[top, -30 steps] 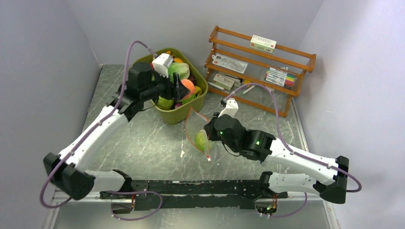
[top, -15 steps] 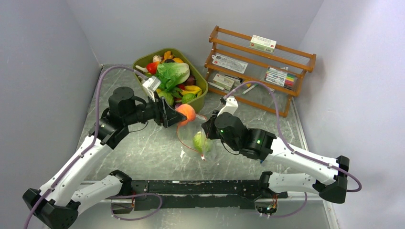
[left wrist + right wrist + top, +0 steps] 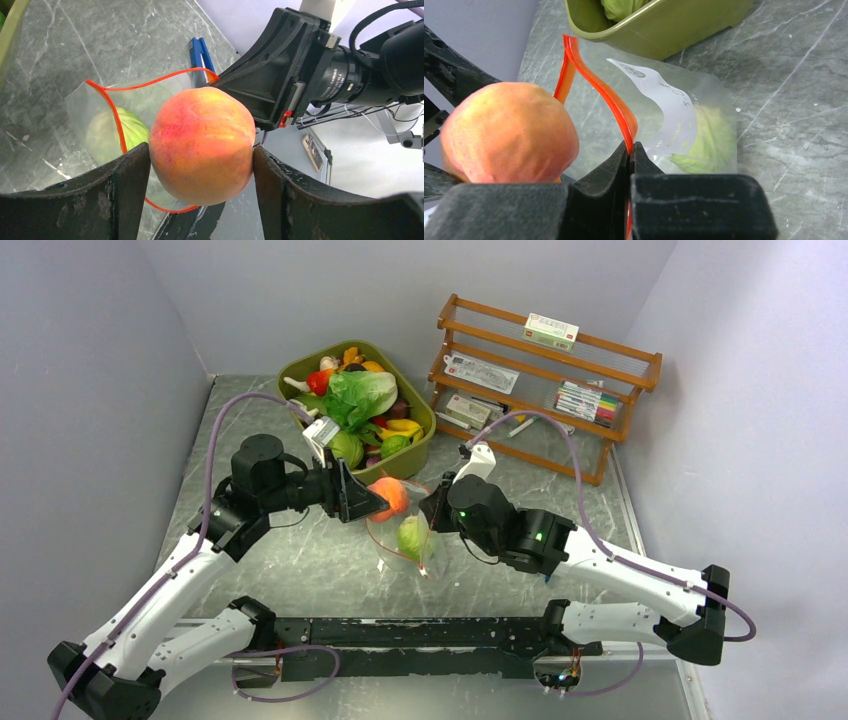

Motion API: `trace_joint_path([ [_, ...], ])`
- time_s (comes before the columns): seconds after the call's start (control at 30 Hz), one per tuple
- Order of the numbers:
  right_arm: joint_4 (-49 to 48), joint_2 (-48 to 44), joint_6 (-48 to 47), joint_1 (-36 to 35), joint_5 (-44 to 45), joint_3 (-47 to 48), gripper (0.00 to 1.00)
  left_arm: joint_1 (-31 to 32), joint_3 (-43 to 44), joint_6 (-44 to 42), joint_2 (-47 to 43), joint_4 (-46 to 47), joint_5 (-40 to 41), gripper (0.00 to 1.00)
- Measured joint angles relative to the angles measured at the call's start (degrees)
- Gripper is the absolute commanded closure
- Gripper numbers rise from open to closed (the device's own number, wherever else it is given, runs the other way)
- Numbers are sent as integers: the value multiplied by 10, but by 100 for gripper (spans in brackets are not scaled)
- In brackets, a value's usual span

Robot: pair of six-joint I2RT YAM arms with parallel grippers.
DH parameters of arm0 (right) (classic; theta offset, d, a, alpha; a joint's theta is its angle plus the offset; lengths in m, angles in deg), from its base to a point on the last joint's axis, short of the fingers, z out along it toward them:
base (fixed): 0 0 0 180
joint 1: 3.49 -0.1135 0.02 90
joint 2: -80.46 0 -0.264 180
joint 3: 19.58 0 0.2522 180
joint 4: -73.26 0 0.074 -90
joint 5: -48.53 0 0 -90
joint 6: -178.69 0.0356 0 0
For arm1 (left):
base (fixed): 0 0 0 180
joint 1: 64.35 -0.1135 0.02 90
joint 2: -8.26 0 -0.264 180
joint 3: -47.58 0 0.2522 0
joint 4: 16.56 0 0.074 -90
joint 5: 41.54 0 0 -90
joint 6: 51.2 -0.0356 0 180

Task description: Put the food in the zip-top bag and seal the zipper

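Note:
My left gripper (image 3: 372,502) is shut on an orange-pink peach (image 3: 202,145), held just above the open mouth of the clear zip-top bag (image 3: 392,545). The bag's orange-red zipper (image 3: 116,117) curves open in a loop. A round green cabbage (image 3: 709,140) lies inside the bag under its white label. My right gripper (image 3: 630,147) is shut on the zipper strip (image 3: 599,92), holding that edge of the mouth up. In the right wrist view the peach (image 3: 509,132) sits left of the pinched strip.
An olive-green tub (image 3: 290,372) with several more toy fruits and vegetables stands behind the bag. A wooden rack (image 3: 545,390) with boxes and pens stands at the back right. A blue-handled tool (image 3: 200,55) lies on the table to the right of the bag.
My left arm has come out of the tub with the peach and carried it to the bag's mouth. The right gripper has kept its hold on the zipper; the bag shifted slightly left.

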Motion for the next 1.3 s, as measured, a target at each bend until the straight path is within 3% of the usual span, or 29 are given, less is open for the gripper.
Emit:
trace_joint_path([
  [1.3, -17, 0, 9, 0, -3, -1, 100, 0, 3, -33, 31, -55, 39, 20],
])
